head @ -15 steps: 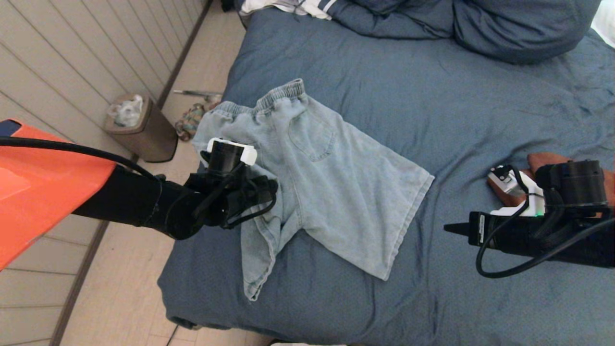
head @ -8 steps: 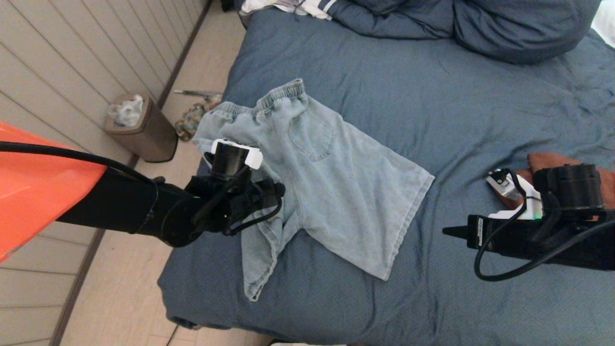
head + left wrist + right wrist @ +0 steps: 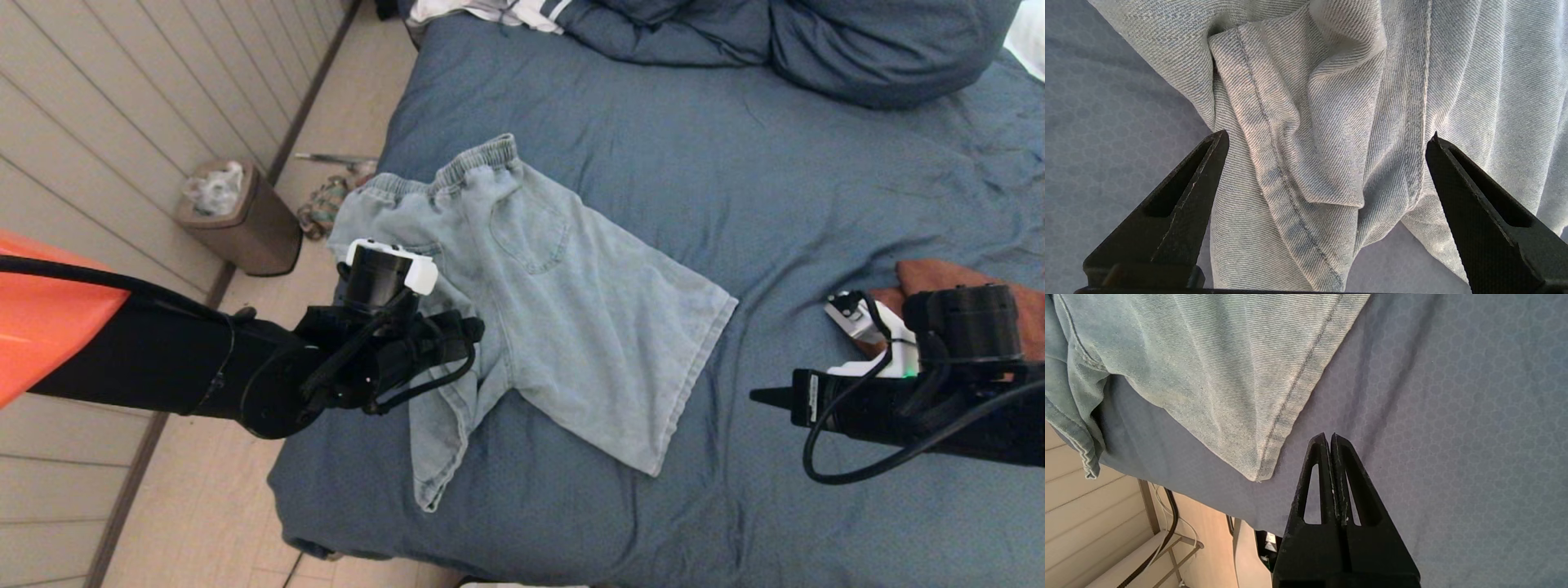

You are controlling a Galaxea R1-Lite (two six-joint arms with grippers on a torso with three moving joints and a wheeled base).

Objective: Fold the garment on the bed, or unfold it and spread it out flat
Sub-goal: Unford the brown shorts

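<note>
The garment [image 3: 555, 310], a pair of light denim shorts, lies on the slate-blue bed [image 3: 816, 204] near its left edge. One leg is spread flat and the other is bunched and twisted toward the near edge. My left gripper [image 3: 469, 331] hangs open just above the bunched folds and seam [image 3: 1310, 122], with its jaws [image 3: 1329, 136] wide on either side of the cloth and gripping nothing. My right gripper [image 3: 755, 394] is shut and empty. It hovers over bare cover [image 3: 1453, 416] with its tips [image 3: 1329, 435] right of the flat leg's hem corner [image 3: 1257, 469].
A brown waste bin [image 3: 237, 216] and some clutter [image 3: 326, 204] are on the floor left of the bed, beside the panelled wall. Blue pillows [image 3: 857, 41] and a striped white cloth [image 3: 506, 12] lie at the head. A brown cloth [image 3: 939, 273] lies by my right arm.
My left arm has risen a little and drawn slightly back over the bunched leg, its jaws spreading a touch wider. The right arm drifted slightly lower. The shorts have not moved.
</note>
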